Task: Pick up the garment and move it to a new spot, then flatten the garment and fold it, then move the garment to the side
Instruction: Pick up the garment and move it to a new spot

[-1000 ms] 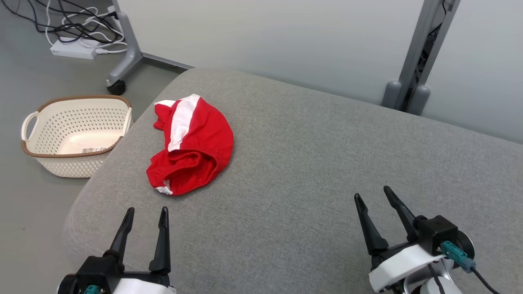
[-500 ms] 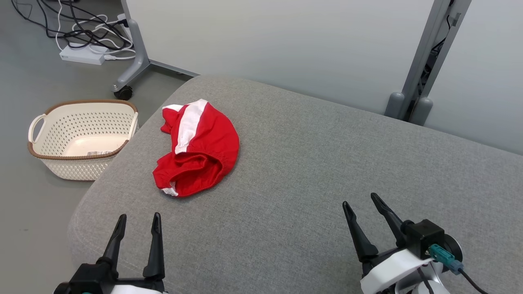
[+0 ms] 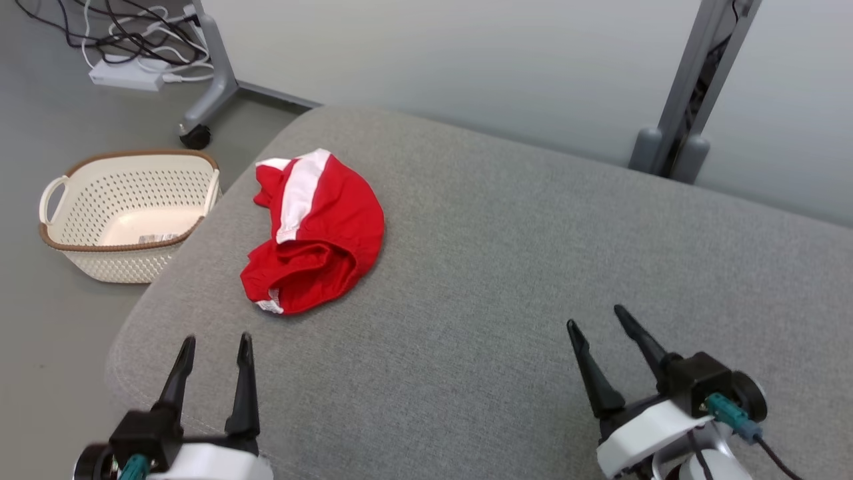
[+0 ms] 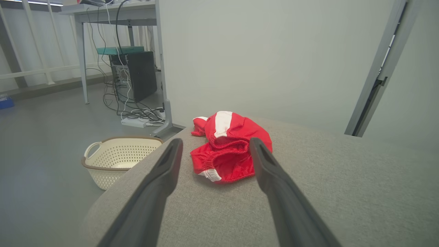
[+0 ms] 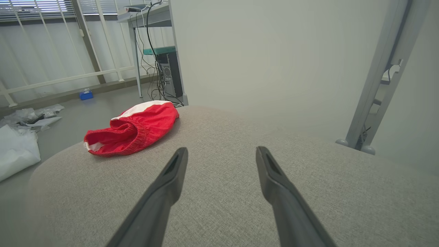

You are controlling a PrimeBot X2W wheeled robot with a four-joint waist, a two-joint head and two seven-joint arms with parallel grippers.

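Grey upholstered cushion [image 3: 506,253] spreads before the robot, with a pale wall behind. Toward 10 o'clock in the head view the red garment [image 3: 320,227], white-striped, lies bunched near the cushion's left edge. A cream basket [image 3: 126,155] sits on the floor at 9 o'clock. The first step, picking the garment up, looks not yet begun. The left gripper [image 3: 216,337], at 7 o'clock, is low over the cushion with fingers spread and empty, pointing toward 12, the garment ahead of it. The right gripper [image 3: 595,317], at 5 o'clock, is likewise open and empty, angled toward 11 and well apart from the cloth. The next move probably calls for reaching forward and pinching a raised fold.
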